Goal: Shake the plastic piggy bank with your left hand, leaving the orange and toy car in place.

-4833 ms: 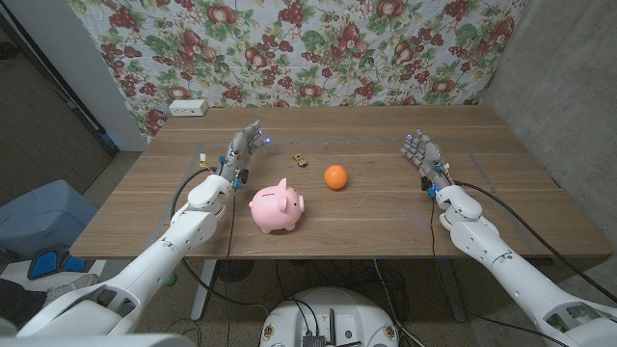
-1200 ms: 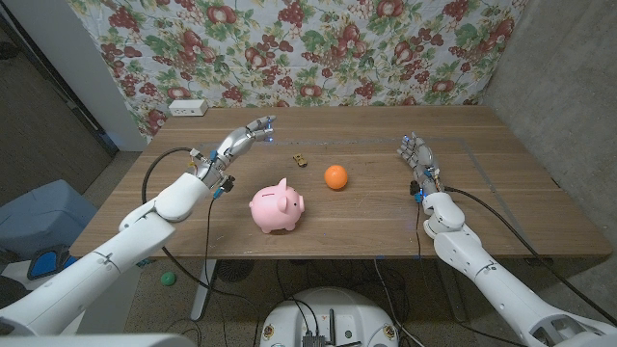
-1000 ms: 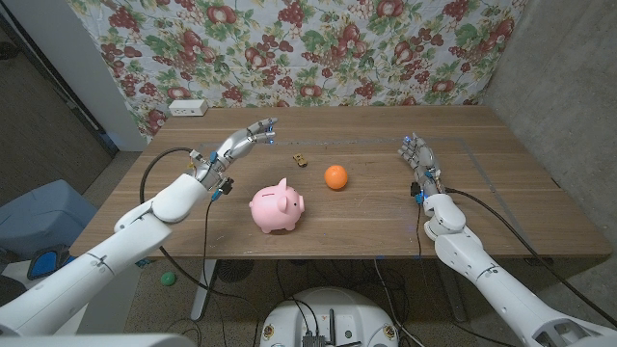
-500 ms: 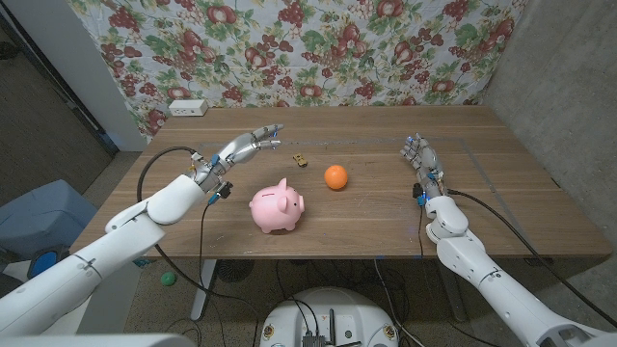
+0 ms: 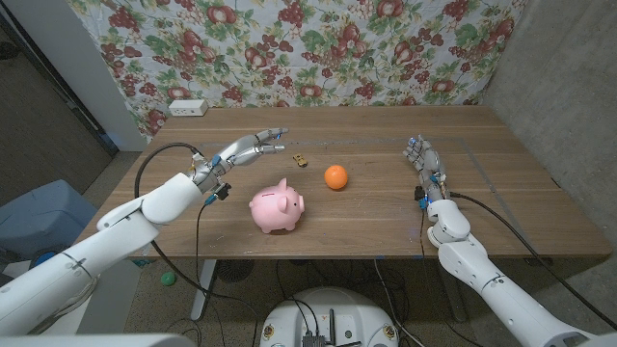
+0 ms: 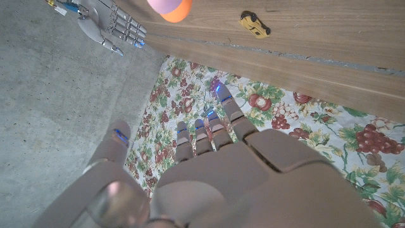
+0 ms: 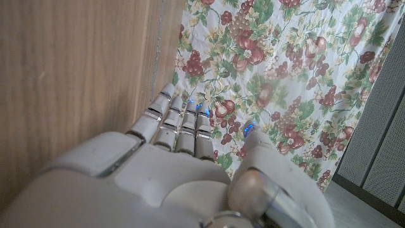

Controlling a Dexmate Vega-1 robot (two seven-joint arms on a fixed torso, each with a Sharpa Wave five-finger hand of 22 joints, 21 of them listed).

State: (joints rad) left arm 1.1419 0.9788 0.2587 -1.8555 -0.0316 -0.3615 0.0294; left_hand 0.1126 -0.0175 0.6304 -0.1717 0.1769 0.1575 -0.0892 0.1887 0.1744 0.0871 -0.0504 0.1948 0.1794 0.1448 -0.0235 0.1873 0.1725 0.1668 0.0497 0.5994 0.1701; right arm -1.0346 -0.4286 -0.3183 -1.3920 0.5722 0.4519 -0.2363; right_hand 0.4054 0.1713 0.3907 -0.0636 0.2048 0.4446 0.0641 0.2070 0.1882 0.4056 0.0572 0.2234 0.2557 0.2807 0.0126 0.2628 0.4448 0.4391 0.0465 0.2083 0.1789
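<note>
Hovering open above the desk's back-left area: left hand point(image 5: 249, 147), holding nothing, pink piggy bank point(image 5: 278, 207) near the front edge. Right hand point(image 5: 423, 159) near the right edge, fingers apart, empty; orange point(image 5: 335, 176) and toy car point(image 5: 302, 158) mid-desk.

orange point(image 6: 177, 12) half behind piggy bank point(image 6: 163, 5), both cropped at frame edge

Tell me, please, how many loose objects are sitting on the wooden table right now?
4: the pink piggy bank near the front edge, the orange behind it to the right, the small toy car farther back, and a white box at the far-left corner.
</note>
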